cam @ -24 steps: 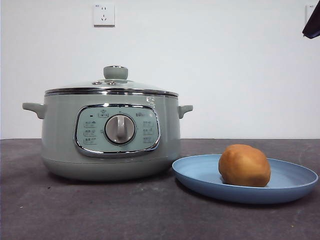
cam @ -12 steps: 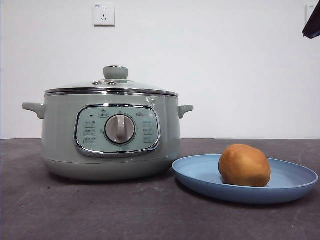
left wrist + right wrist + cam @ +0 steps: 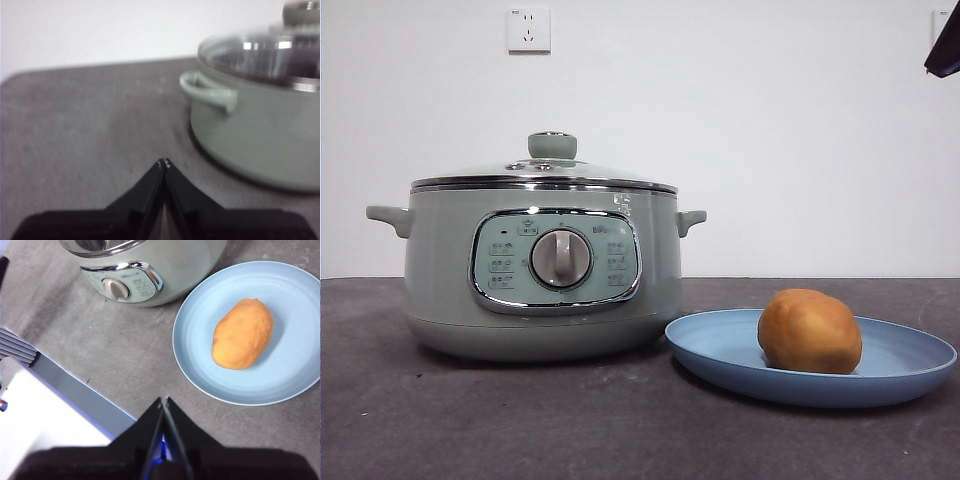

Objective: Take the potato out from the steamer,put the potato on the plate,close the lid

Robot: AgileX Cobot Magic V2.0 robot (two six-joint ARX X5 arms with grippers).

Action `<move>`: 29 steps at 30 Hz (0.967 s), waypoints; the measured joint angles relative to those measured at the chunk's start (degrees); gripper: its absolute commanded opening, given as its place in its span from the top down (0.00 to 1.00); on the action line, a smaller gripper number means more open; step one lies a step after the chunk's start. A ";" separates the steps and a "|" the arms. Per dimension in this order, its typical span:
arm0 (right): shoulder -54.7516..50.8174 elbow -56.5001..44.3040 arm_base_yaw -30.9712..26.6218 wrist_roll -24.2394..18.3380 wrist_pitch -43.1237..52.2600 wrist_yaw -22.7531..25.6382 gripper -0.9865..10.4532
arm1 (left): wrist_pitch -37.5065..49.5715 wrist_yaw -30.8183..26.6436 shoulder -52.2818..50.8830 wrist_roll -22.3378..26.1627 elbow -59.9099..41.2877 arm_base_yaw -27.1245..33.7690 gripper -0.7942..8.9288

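My left gripper (image 3: 164, 163) hangs low over the bare table beside the steamer (image 3: 542, 270), its two black jaws pressed together and holding nothing. My right gripper (image 3: 164, 400) waits high above the table's near edge, jaws likewise closed and empty, looking down on the plate (image 3: 295, 300) from well apart; in the front view one arm shows only as a dark tip at the top right corner.

The potato (image 3: 809, 331) lies on the light blue plate, which sits just beside the steamer on the dark table (image 3: 520, 420). The lid (image 3: 545, 172) rests level on the pot's chrome rim, its green knob on top, with no gap that I can see from the front or the left wrist view.

By my reading, all three steps are done: potato out, potato plated, lid seated. Nothing is left in hand. The next move, as I judge it, calls only for keeping both arms clear of the pot's side handle and the plate's rim.
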 measured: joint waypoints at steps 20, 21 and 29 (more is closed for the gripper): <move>0.00 0.00 0.00 0.00 0.00 0.00 0.91 | -0.15 0.24 0.00 -0.02 0.00 0.00 0.92; 0.00 0.00 0.00 0.00 0.00 0.00 0.91 | -0.15 0.24 0.00 -0.02 0.00 0.00 0.92; -0.11 0.00 -0.02 -0.61 1.22 3.54 0.91 | -0.15 0.22 0.00 -0.02 0.00 0.00 0.92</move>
